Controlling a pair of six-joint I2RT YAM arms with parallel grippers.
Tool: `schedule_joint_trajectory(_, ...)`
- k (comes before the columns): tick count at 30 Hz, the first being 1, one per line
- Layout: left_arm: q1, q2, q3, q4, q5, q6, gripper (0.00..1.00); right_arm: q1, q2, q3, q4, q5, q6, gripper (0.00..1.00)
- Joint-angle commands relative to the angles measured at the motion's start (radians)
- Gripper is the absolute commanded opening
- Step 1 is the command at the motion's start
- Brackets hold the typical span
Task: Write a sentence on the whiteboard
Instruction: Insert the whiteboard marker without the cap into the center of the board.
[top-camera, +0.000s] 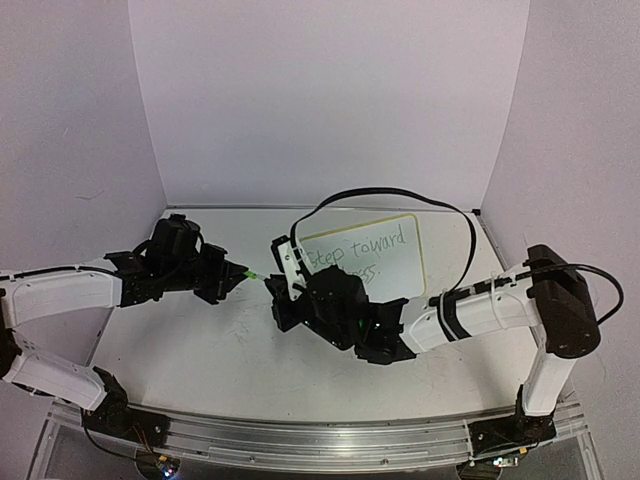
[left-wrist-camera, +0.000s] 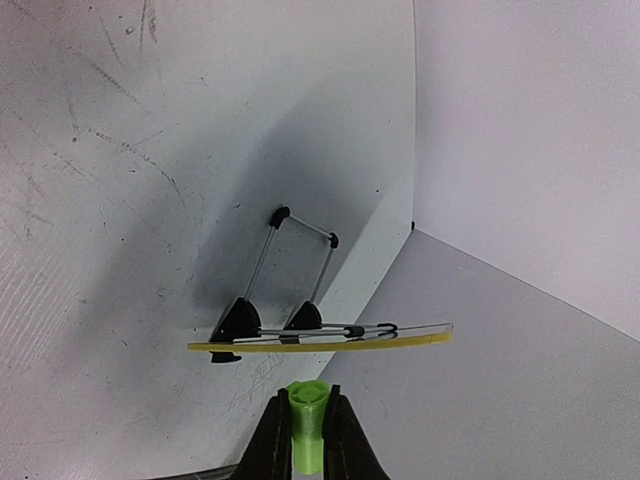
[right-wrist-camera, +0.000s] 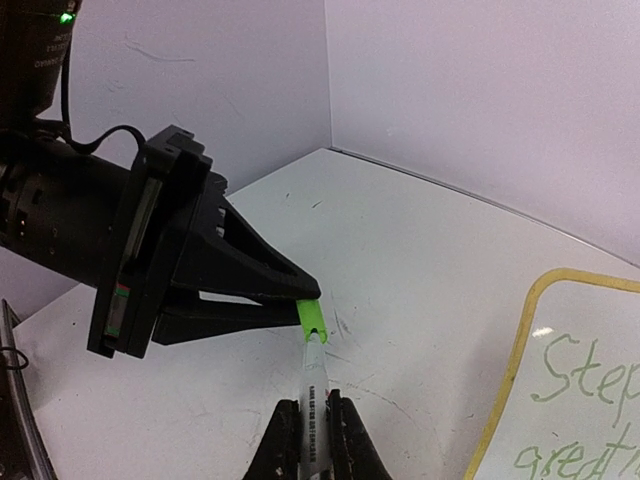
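The whiteboard (top-camera: 372, 256) stands at the back right on a wire stand (left-wrist-camera: 301, 232), its yellow-green rim (left-wrist-camera: 320, 343) edge-on in the left wrist view. The sentence (top-camera: 362, 252) reads "Step toward greatness." in two slanted lines, partly hidden by the right arm; its left end (right-wrist-camera: 572, 400) also shows in the right wrist view. My left gripper (left-wrist-camera: 308, 397) is shut on a green cap (left-wrist-camera: 307, 422). My right gripper (right-wrist-camera: 317, 408) is shut on a white marker (right-wrist-camera: 316, 385). The marker's tip sits in the mouth of the cap (right-wrist-camera: 311, 322), left of the board, above the table.
The white tabletop (top-camera: 200, 340) is scuffed with grey marks. White walls (top-camera: 320, 100) close in the back and both sides. A black cable (top-camera: 400, 195) loops over the whiteboard from the right arm. A metal rail (top-camera: 300, 430) runs along the near edge.
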Motion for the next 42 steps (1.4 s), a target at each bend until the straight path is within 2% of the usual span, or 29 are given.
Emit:
schedule_joint_trajectory(1,0.005,-0.032,-0.01,0.052,0.006,-0.014,0.0,0.001,0.008,0.028,0.016,0.025,0.026,0.0)
schedule_joint_trajectory(21,0.004,-0.048,-0.013,0.069,0.008,-0.015,0.0,-0.008,0.024,0.042,0.016,0.01,0.034,0.0)
schedule_joint_trajectory(29,0.005,-0.038,-0.011,0.081,0.049,-0.012,0.0,-0.023,0.043,0.059,0.022,-0.002,0.036,0.0)
schedule_joint_trajectory(37,0.005,-0.042,-0.005,0.115,0.06,0.011,0.0,-0.046,0.083,0.089,0.051,-0.002,0.018,0.0)
schedule_joint_trajectory(42,0.003,-0.048,0.001,0.146,0.078,0.086,0.0,-0.063,0.146,0.123,0.122,-0.007,0.0,0.0)
